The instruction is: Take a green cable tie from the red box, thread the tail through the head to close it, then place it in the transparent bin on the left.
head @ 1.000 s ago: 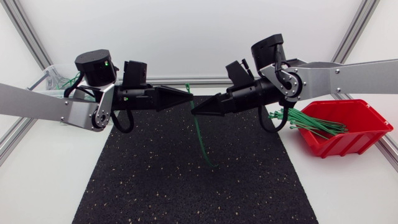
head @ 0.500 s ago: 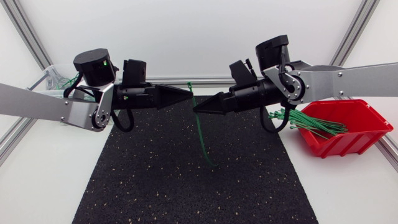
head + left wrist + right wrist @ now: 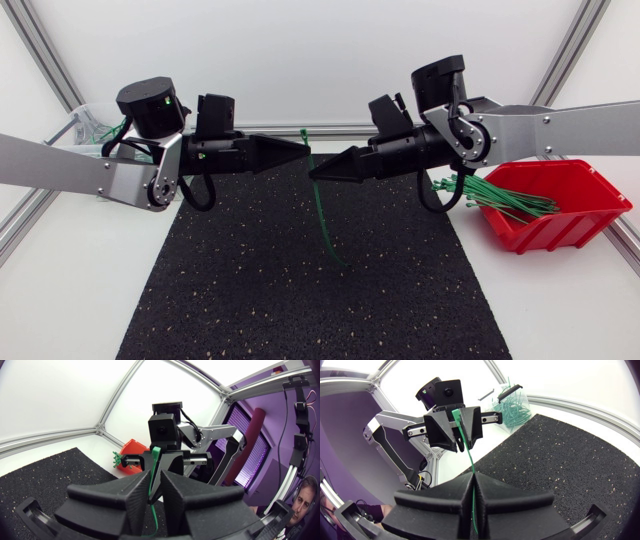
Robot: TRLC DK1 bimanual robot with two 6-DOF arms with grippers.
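The left gripper has kept its place above the far edge of the black mat, and the right gripper has barely moved over the last second, so the two tips still nearly meet. The green cable tie between them has barely moved either. I read this as lining up for the threading, which is not yet done: no loop shows, and the tail hangs free above the middle of the mat.

From above, both tips look like closed points, and the grip itself is hard to judge. The wrist views settle it. Looking along the left arm, its fingers are clamped on the strap, with the tie standing up between them. Looking along the right arm, its own fingers are pressed together on the strap lower down, and the tie's head pokes up above the left gripper.

The overhead view shows the red box off the mat's right edge and the transparent bin off its far left corner.
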